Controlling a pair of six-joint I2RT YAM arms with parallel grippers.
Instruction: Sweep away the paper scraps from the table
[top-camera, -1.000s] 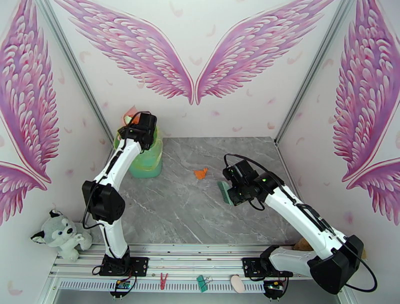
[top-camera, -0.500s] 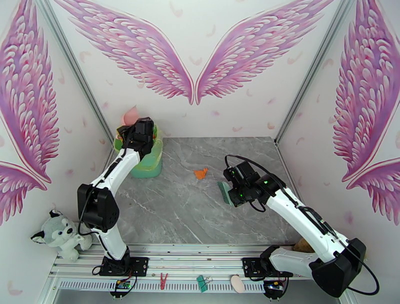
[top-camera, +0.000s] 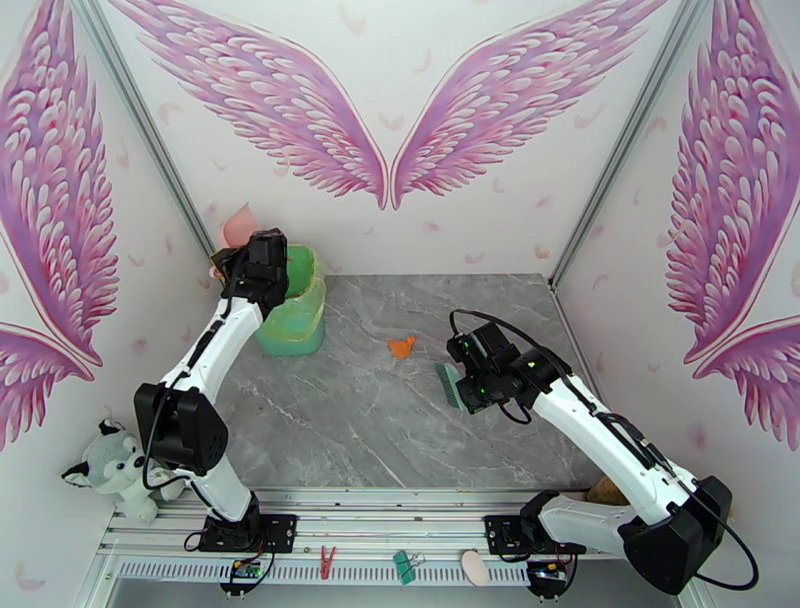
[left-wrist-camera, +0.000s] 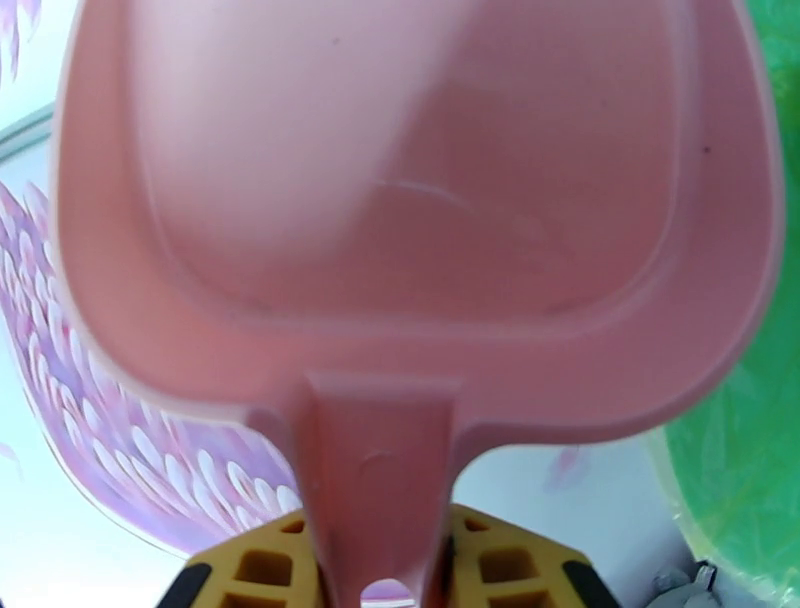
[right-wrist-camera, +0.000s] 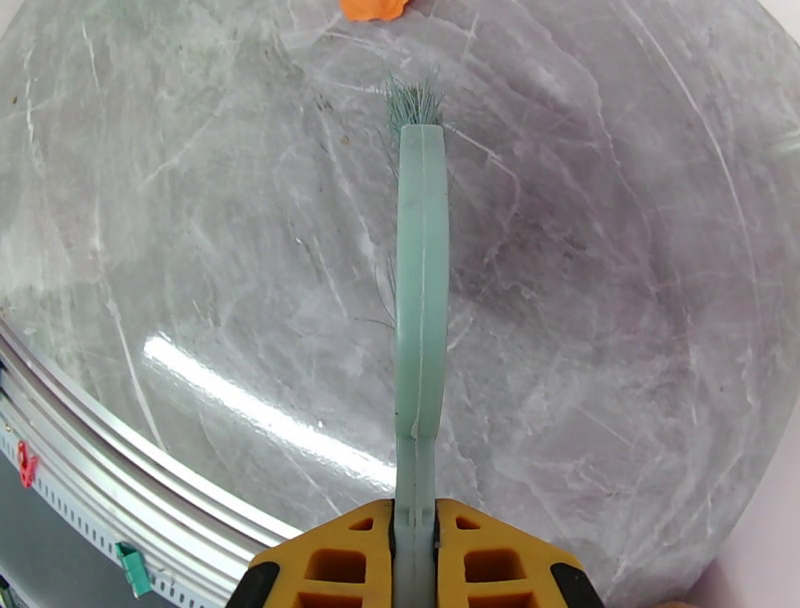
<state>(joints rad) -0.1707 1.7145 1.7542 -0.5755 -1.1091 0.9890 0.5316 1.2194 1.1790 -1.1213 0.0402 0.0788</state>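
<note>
One orange paper scrap (top-camera: 402, 347) lies on the grey marble table (top-camera: 350, 420); the right wrist view catches it at the top edge (right-wrist-camera: 372, 8). My right gripper (top-camera: 463, 380) (right-wrist-camera: 415, 550) is shut on the handle of the green hand brush (top-camera: 448, 385) (right-wrist-camera: 420, 280), bristles resting on the table a short way right of the scrap. My left gripper (top-camera: 246, 253) (left-wrist-camera: 375, 565) is shut on the handle of the pink dustpan (top-camera: 238, 224) (left-wrist-camera: 420, 200), held high at the back left, beside the green bin (top-camera: 297, 312). The pan's inside looks bare.
The green bin (left-wrist-camera: 765, 400) stands at the table's back left corner. A plush husky (top-camera: 120, 467) sits off the left edge. Clips (top-camera: 327, 560) lie on the front rail (top-camera: 400, 500) (right-wrist-camera: 120, 440). Walls close in on both sides and behind.
My left arm has swung left and back, carrying the dustpan off the bin's top toward the left wall. The right arm and brush have hardly moved.
</note>
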